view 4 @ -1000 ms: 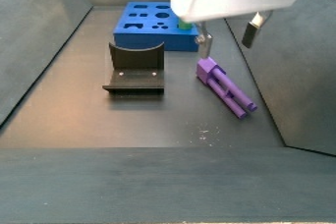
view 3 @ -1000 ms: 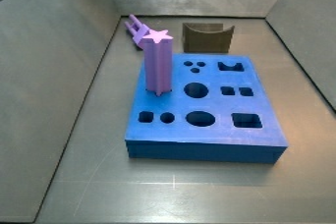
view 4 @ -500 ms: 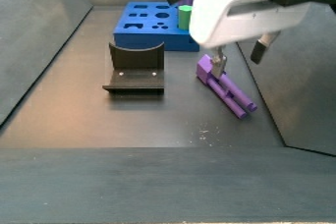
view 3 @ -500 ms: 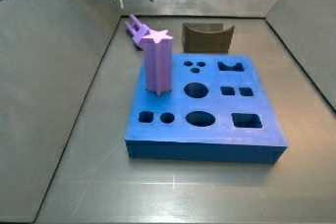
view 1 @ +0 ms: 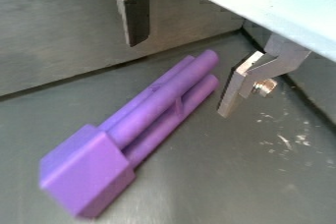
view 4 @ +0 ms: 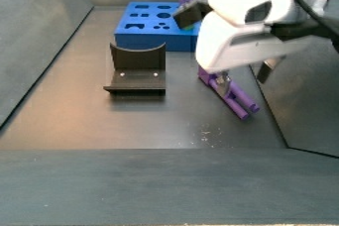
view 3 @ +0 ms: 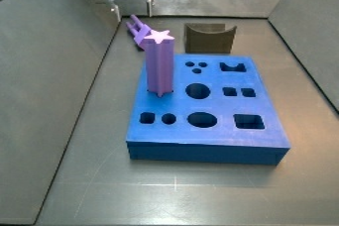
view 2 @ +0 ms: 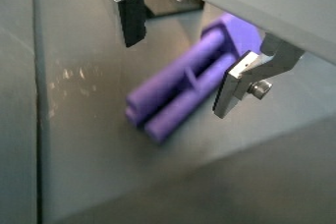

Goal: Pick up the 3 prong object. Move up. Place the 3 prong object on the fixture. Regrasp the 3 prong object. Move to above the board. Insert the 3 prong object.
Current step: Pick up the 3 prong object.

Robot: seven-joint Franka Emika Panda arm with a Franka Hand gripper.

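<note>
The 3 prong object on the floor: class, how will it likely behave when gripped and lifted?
The 3 prong object looks like rigid plastic, so probably stiff and light. Its flat-sided block end suggests it won't roll. The open gripper straddles its prongs; smooth sides might slip.

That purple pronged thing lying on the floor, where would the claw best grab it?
Probably across the long middle of the 3 prong object, coming straight down from above. It lies flat on the floor, and its straight parallel sides suit flat fingers better than the blocky end. The open gripper already hangs over it with a finger on either side.
</note>
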